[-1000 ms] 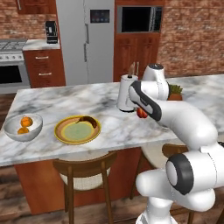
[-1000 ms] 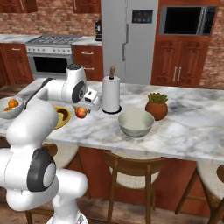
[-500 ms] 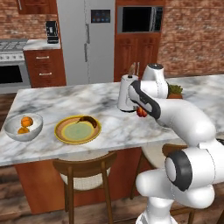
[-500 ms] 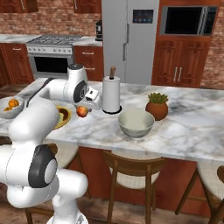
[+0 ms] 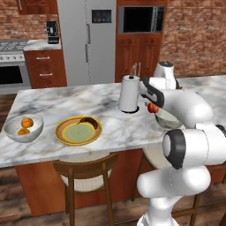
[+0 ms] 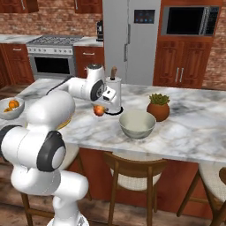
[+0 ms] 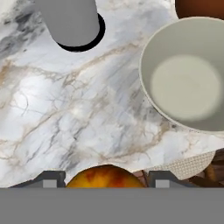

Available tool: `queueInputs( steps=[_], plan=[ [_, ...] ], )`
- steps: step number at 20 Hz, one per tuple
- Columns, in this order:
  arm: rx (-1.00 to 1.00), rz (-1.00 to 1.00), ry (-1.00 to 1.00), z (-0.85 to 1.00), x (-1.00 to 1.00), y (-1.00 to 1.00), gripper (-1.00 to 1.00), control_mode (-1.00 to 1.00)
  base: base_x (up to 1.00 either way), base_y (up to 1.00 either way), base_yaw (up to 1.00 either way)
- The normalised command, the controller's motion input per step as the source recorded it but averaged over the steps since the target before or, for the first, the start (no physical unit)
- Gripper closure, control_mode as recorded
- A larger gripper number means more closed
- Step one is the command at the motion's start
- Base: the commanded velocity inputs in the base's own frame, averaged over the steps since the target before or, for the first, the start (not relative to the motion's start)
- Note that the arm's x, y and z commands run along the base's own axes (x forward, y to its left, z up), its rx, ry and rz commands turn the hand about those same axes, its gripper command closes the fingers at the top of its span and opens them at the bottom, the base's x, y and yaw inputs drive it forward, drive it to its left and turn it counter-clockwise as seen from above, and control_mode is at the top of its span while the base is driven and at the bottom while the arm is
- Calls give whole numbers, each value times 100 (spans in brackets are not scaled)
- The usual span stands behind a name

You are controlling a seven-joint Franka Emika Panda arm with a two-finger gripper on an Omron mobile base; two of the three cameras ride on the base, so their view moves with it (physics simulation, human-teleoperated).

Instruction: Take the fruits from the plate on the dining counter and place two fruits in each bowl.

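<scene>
My gripper (image 5: 152, 107) is shut on the reddish apple-like fruit (image 6: 99, 110), held just above the dining counter (image 5: 66, 103) beside the paper towel roll. In the hand view the apple (image 7: 105, 176) sits between my fingertips (image 7: 52, 179), with the empty grey bowl (image 7: 188, 74) ahead to the right. That grey bowl (image 6: 137, 124) stands right of the apple. The whitish bowl (image 5: 9, 131) at the counter's left end holds two orange fruits (image 5: 26, 122). The yellow plate (image 5: 78, 131) carries the dark brownish fruit (image 5: 90, 121) on its far right rim.
A white paper towel roll (image 5: 129, 93) on a black base stands just behind the gripper. A potted plant in a brown pot (image 6: 158, 107) sits beyond the grey bowl. Wooden stools (image 6: 137, 170) line the counter's near edge.
The gripper has carried the apple to the right, away from the plate and toward the paper towel roll, closer to the grey bowl.
</scene>
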Motion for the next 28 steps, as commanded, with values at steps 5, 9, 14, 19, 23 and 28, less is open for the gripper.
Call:
queueInputs(
  steps=[5, 9, 14, 19, 23, 28],
  plan=[
    [1, -9, 2, -13, 14, -77, 100, -100, 0, 0, 0],
    [2, -2, 0, -27, 18, -46, 100, -100, 0, 0, 0],
    [6, 0, 0, -22, 22, -41, 100, -100, 0, 0, 0],
    [4, 0, 0, -12, 21, -35, 100, -100, 0, 0, 0],
    [1, 0, 0, -21, 14, -36, 100, -100, 0, 0, 0],
    [-3, 0, -5, -53, 1, -11, 100, -100, 0, 0, 0]
  ],
)
